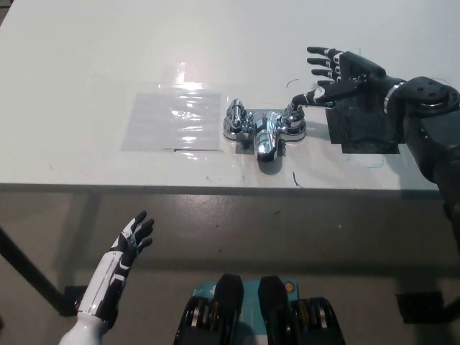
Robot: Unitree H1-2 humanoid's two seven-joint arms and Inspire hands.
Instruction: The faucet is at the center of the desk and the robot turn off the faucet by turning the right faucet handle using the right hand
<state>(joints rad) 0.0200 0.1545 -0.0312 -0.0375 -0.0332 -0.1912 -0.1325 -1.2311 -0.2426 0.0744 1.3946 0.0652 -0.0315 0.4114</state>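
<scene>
Centrally on the white desk [86, 65], a little right of the frame's middle, sits the chrome faucet [264, 128], its spout pointing toward the lower edge of the picture. It has a left faucet handle [236, 116] on the picture's left side of the body and a right faucet handle [297, 109] on the picture's right side, whose lever reaches up and to the right. The black right hand [343, 73] comes in from the right edge, at upper right of the frame, above the faucet's right end. Its fingers [321, 61] are spread apart and stretched toward the picture's left, holding nothing; the lowest digit lies along the lever's outer end and looks to be touching it, though the contact itself is hard to make out. The black forearm runs back to the right edge over a square of black tape [366, 133] stuck to the desk just right of the faucet. Left of the faucet, a sheet of clear plastic film [174, 118] lies flat on the desk, catching glare. The white left hand [131, 241] rests at lower left of the frame, below the desk's front edge and well apart from the faucet, with its fingers apart and nothing in them
</scene>
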